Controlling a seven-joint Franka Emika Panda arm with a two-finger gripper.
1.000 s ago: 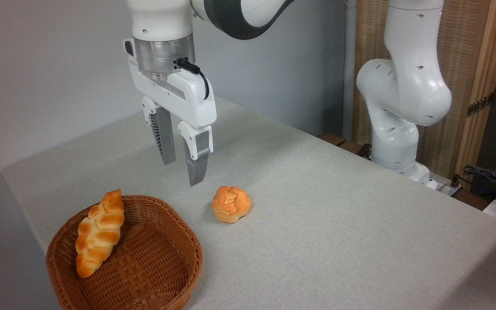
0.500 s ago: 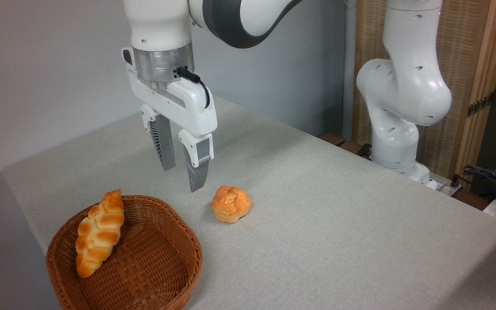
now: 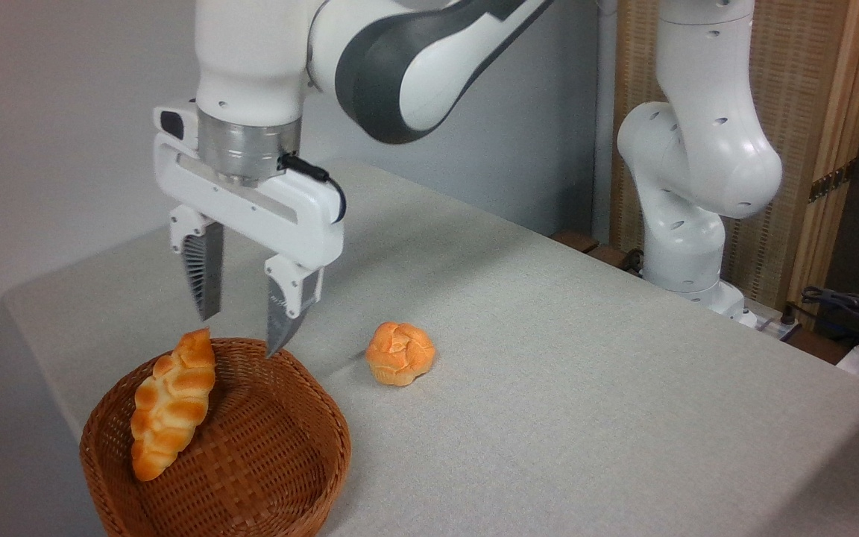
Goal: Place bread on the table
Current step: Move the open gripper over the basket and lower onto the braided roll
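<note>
The bread, a long braided golden-orange loaf, leans against the left inner wall of the brown wicker basket at the lower left. My gripper hangs open just above the basket's far rim, a little above and to the right of the loaf's upper end, with nothing between its fingers. The table is covered in light grey-beige cloth.
A small round orange knotted bun lies on the cloth right of the basket. The arm's white base stands at the table's far right edge, with a wicker screen behind it and cables at the right edge of the view.
My gripper has swung left and down from above the cloth near the bun to over the basket's rim, turning at the wrist, with its fingers still wide open. The loaf and the bun have not moved.
</note>
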